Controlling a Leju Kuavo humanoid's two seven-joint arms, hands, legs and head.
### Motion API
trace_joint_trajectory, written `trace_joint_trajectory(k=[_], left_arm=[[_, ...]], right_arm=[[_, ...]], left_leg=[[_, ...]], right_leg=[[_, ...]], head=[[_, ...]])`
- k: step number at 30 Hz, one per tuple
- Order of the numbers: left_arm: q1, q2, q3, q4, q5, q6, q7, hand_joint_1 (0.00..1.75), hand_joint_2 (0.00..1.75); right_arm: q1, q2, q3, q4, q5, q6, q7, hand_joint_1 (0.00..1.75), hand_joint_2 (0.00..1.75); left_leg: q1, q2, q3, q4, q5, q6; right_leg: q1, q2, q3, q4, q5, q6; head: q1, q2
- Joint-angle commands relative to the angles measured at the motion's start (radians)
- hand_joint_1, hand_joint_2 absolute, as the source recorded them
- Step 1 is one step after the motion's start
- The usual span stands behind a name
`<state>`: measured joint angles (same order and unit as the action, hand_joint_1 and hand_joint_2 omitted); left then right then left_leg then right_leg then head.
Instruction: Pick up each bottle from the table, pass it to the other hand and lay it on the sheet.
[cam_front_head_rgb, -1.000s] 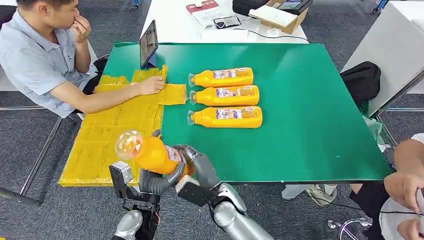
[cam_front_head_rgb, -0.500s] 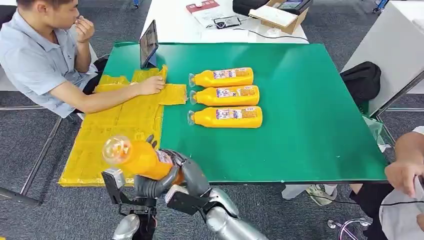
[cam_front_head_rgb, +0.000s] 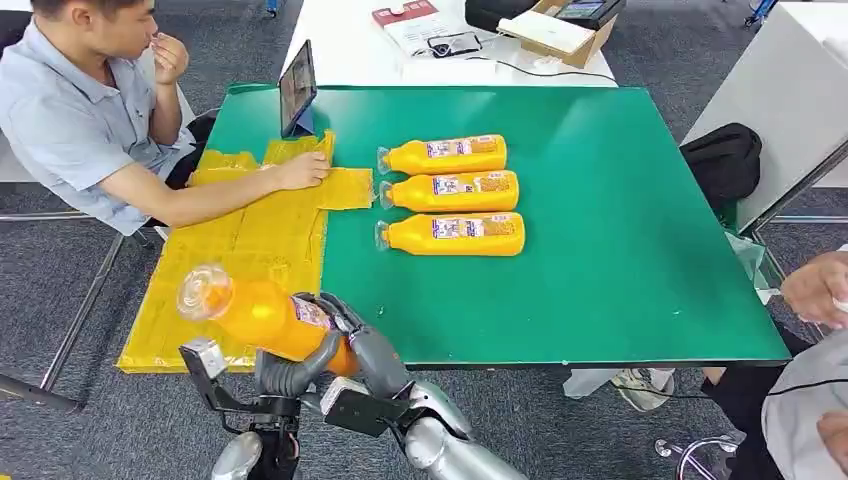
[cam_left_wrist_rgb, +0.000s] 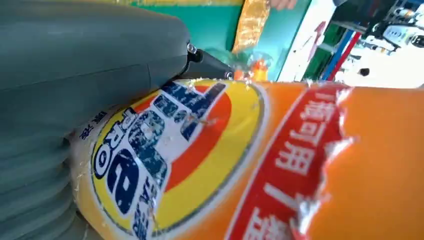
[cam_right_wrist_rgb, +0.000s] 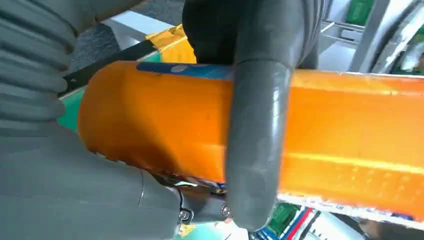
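Observation:
An orange bottle (cam_front_head_rgb: 255, 315) hangs tilted above the near edge of the yellow sheet (cam_front_head_rgb: 235, 245), with its clear cap end pointing left. My left hand (cam_front_head_rgb: 292, 368) cups it from below with fingers curled round its body. My right hand (cam_front_head_rgb: 358, 340) grips the bottle's base end. The left wrist view has the bottle's label (cam_left_wrist_rgb: 200, 150) pressed against my left hand (cam_left_wrist_rgb: 75, 65). A left-hand finger (cam_right_wrist_rgb: 255, 125) wraps over the bottle (cam_right_wrist_rgb: 350, 135) in the right wrist view. Three more orange bottles (cam_front_head_rgb: 452, 190) lie side by side on the green table (cam_front_head_rgb: 620, 230).
A person sits at the left with one hand (cam_front_head_rgb: 303, 170) resting on the sheet's far end. A tablet (cam_front_head_rgb: 297, 88) stands at the table's far left corner. Another person's arm (cam_front_head_rgb: 815, 290) is at the right edge. A black bag (cam_front_head_rgb: 725, 160) sits beyond the table's right side.
Both hands have carried the bottle a little to the left over the sheet. The arm of the person at the right has shifted.

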<state>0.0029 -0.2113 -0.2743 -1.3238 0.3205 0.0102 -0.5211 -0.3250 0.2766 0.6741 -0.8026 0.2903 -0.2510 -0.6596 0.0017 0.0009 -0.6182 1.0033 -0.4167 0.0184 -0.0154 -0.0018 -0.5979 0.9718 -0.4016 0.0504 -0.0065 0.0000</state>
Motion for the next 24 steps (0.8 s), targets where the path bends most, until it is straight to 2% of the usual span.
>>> trace_joint_trajectory(k=[1,2,3,10,11,12,14,15,16,20,24], left_arm=[[-0.036,0.013,0.044,-0.057,0.113,-0.130,0.070,1.75,1.75],[-0.042,0.014,0.049,-0.052,0.116,-0.133,0.076,1.75,1.75],[-0.056,0.015,0.066,-0.033,0.205,-0.204,0.115,1.75,1.75],[-0.181,0.021,0.176,0.087,0.243,-0.213,0.132,1.75,1.75],[-0.207,0.021,0.187,0.110,0.224,-0.203,0.126,1.75,1.75],[-0.246,0.021,0.197,0.147,0.211,-0.206,0.128,1.75,1.75],[-0.296,0.039,0.191,0.198,0.081,-0.118,0.065,1.75,1.75],[-0.336,0.068,0.171,0.242,-0.079,0.016,0.021,1.75,1.75],[-0.362,0.078,0.168,0.282,-0.165,0.087,-0.009,1.75,1.75],[-0.362,0.078,0.168,0.282,-0.165,0.087,-0.009,1.75,1.75],[-0.427,0.095,0.154,0.394,-0.339,0.262,-0.028,1.75,1.75]], right_arm=[[0.137,-0.075,-0.001,-0.283,-0.056,-0.045,-0.039,0.00,0.00],[0.152,-0.082,-0.006,-0.341,-0.066,-0.072,-0.039,0.00,0.00],[0.164,-0.103,0.011,-0.424,-0.083,-0.110,-0.039,0.00,0.00],[0.172,-0.159,0.062,-0.668,-0.138,-0.310,-0.039,0.00,0.00],[0.167,-0.172,0.081,-0.723,-0.125,-0.394,-0.039,0.00,0.00],[0.196,-0.149,0.024,-0.827,0.041,-0.447,-0.039,0.00,0.00],[0.220,-0.131,-0.006,-0.896,0.057,-0.447,-0.039,0.00,0.00],[0.232,-0.123,-0.018,-0.904,0.094,-0.447,-0.039,0.00,0.00],[0.233,-0.119,-0.014,-0.893,0.091,-0.447,-0.039,0.00,0.00],[0.233,-0.119,-0.014,-0.893,0.091,-0.447,-0.039,0.00,0.00],[0.237,-0.114,-0.025,-0.855,0.054,-0.447,-0.039,0.00,0.00]], left_leg=[[0.001,-0.003,0.002,0.000,-0.001,-0.001],[0.002,-0.004,0.004,0.000,-0.002,-0.001],[0.001,-0.006,0.004,0.000,-0.002,-0.001],[0.001,-0.003,0.000,0.000,0.000,-0.001],[0.001,-0.004,0.002,0.001,-0.001,-0.001],[0.000,-0.003,0.001,0.000,0.000,-0.001],[0.001,-0.006,0.000,0.003,-0.001,-0.002],[0.000,-0.005,-0.001,0.001,0.001,-0.002],[0.001,-0.006,0.000,0.001,0.001,-0.002],[0.001,-0.003,0.003,-0.001,0.001,-0.002],[0.001,-0.003,0.004,-0.001,0.000,-0.002]], right_leg=[[0.001,-0.003,0.003,-0.001,-0.002,-0.001],[0.002,-0.005,0.006,0.000,-0.003,-0.002],[0.001,-0.006,0.006,0.000,-0.004,-0.002],[0.001,-0.003,0.002,0.001,-0.001,-0.002],[0.001,-0.004,0.004,0.001,-0.002,-0.002],[0.000,-0.002,0.001,0.000,-0.001,-0.002],[0.001,-0.005,0.002,0.003,-0.003,-0.003],[0.000,-0.005,0.001,0.002,-0.002,-0.002],[0.001,-0.005,0.002,0.002,-0.002,-0.002],[0.001,-0.002,0.004,0.000,-0.001,-0.002],[0.001,-0.002,0.005,0.000,-0.001,-0.002]], head=[[0.000,0.000],[0.000,0.000],[0.000,0.000],[0.001,0.000],[0.000,0.000],[0.000,0.000],[0.000,0.000],[0.000,0.000],[0.001,0.000],[0.000,0.000],[0.001,0.000]])
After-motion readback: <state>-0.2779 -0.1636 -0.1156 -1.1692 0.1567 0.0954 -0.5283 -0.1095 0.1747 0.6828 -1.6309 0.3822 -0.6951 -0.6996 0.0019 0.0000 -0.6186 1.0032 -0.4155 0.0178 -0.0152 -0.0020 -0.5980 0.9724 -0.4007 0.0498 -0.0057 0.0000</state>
